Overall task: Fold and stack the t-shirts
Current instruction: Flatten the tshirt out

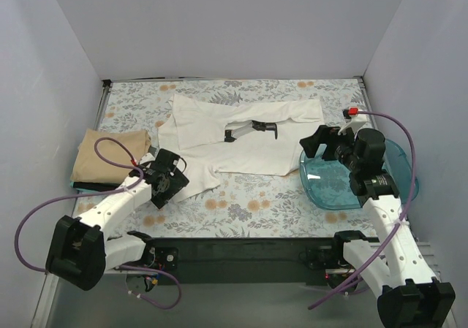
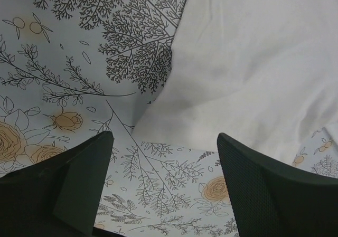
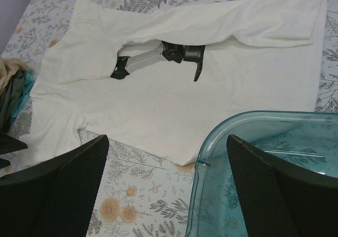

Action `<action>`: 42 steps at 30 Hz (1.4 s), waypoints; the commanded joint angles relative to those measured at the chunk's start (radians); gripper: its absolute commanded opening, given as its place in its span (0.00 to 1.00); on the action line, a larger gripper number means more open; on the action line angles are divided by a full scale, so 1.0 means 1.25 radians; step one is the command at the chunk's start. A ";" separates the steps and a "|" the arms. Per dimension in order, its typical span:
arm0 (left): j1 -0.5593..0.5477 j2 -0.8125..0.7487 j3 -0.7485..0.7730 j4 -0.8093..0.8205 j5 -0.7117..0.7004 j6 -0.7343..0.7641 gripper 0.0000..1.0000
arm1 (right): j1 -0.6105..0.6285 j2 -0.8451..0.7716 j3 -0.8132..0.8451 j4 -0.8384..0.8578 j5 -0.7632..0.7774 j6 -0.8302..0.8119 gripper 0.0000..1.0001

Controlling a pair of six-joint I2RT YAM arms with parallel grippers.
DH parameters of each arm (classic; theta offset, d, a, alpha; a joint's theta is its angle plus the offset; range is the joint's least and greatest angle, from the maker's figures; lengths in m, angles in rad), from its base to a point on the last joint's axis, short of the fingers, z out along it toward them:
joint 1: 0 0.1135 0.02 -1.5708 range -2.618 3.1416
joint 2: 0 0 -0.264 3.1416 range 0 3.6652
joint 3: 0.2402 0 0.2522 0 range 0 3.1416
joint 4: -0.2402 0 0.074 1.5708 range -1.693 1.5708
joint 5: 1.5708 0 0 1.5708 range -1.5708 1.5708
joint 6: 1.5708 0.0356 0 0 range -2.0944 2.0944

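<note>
The white t-shirt (image 1: 248, 142) lies spread out and partly folded in the middle of the table, with a grey and black print (image 1: 252, 129) showing in a fold. The tan t-shirt (image 1: 110, 156) lies folded at the left. My left gripper (image 1: 174, 174) is open and empty, low over the floral table cover at the white shirt's near left edge (image 2: 253, 63). My right gripper (image 1: 319, 144) is open and empty, above the white shirt's near right corner (image 3: 174, 105) and the tub's rim. The tan shirt just shows at the left edge of the right wrist view (image 3: 8, 70).
A translucent blue plastic tub (image 1: 344, 185) stands at the right, touching the white shirt's corner; its rim shows between my right fingers (image 3: 253, 121). Dark and teal cloth (image 1: 95, 186) lies under the tan shirt. White walls enclose the table on three sides.
</note>
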State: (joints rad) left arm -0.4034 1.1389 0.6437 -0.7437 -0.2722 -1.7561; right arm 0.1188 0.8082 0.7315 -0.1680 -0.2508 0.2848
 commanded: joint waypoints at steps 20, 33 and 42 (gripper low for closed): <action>0.043 0.338 0.125 0.118 -0.068 0.014 0.00 | -0.001 -0.055 -0.035 -0.004 0.012 -0.044 0.98; 0.228 0.699 0.535 0.156 -0.019 0.126 0.00 | 0.103 0.195 0.116 -0.093 0.116 -0.137 0.97; 0.320 0.798 0.721 0.115 0.042 0.162 0.00 | 0.304 0.503 0.330 -0.188 0.415 -0.005 0.94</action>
State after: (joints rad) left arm -0.0444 2.1170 1.5360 -0.5407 -0.2405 -1.5913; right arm 0.4618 1.3575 1.0645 -0.3389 0.0868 0.1799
